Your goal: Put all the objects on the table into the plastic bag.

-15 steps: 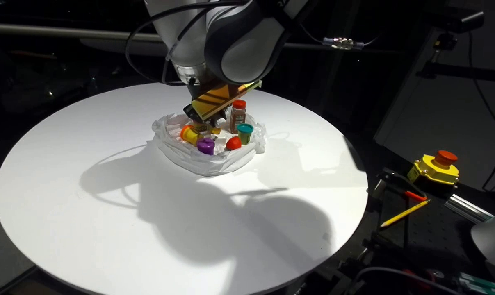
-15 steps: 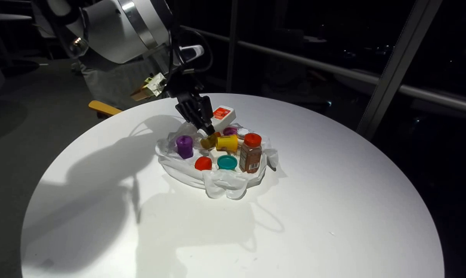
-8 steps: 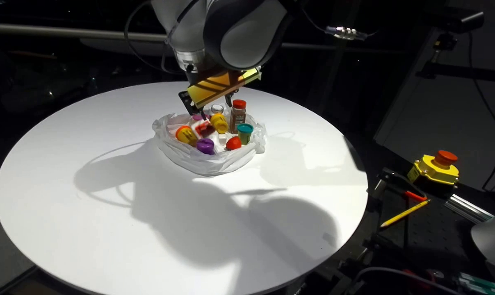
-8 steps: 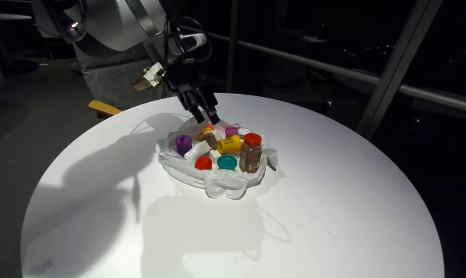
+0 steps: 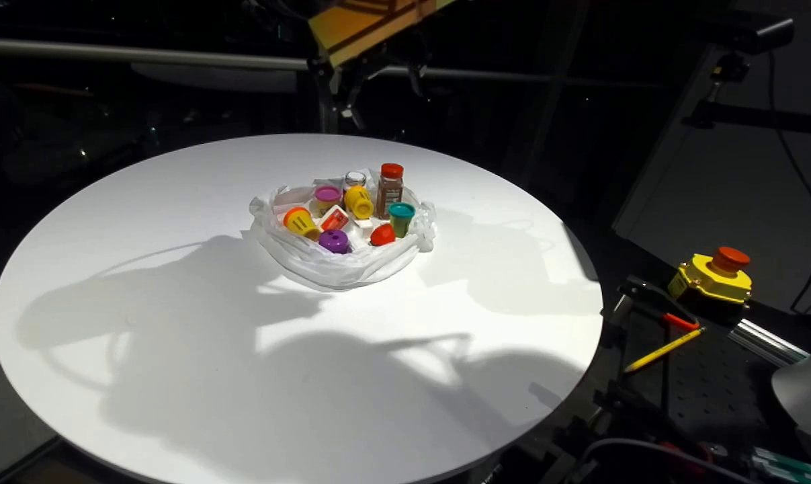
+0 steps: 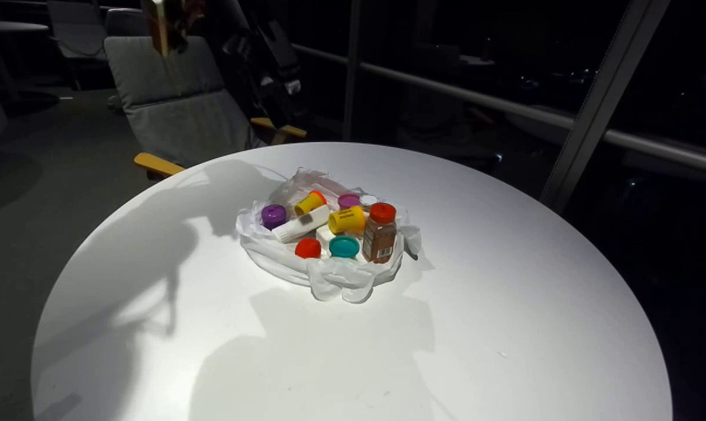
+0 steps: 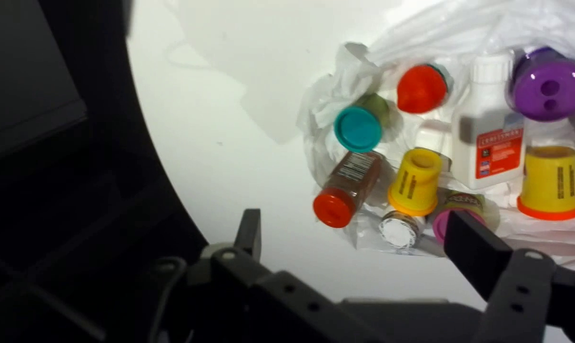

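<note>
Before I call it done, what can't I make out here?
Pink-lidded tub: lid partly hidden by a finger, wrist view.
White-capped jar: body mostly behind a yellow cup, wrist view.
That cup's print: too blurred, wrist view.
Plastic bag: cut off by wrist view's right edge.
</note>
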`<state>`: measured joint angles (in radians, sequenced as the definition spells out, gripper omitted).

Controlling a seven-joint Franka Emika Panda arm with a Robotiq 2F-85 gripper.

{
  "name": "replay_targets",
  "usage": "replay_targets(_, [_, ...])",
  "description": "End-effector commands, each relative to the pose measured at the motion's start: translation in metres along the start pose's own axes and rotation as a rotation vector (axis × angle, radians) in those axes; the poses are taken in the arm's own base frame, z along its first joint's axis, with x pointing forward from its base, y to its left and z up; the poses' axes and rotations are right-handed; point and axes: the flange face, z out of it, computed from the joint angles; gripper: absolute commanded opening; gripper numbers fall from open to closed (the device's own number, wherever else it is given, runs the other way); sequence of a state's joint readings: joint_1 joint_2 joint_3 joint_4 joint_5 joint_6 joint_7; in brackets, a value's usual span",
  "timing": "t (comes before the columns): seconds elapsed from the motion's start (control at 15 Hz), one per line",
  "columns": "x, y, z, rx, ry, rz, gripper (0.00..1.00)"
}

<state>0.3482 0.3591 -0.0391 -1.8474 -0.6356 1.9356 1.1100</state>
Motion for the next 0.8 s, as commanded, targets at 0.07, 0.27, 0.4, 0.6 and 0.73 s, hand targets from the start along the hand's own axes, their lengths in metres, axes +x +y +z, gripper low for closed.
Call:
replay_targets(0.07, [-0.036,0.056,-0.051,-0.002,-0.063,-0.104,1.00])
replay_targets(0.27, [-0.073,0.088,-0.056,0.088,-0.083,-0.224,1.00])
replay_targets(0.4, [-0.095,0.106,-0.055,0.137,-0.077,-0.300,1.00])
replay_targets(0.6, [-0.087,0.094,-0.053,0.096,-0.089,-0.280,1.00])
replay_targets(0.73, [-0.093,0.101,-0.052,0.103,-0.082,-0.289,1.00])
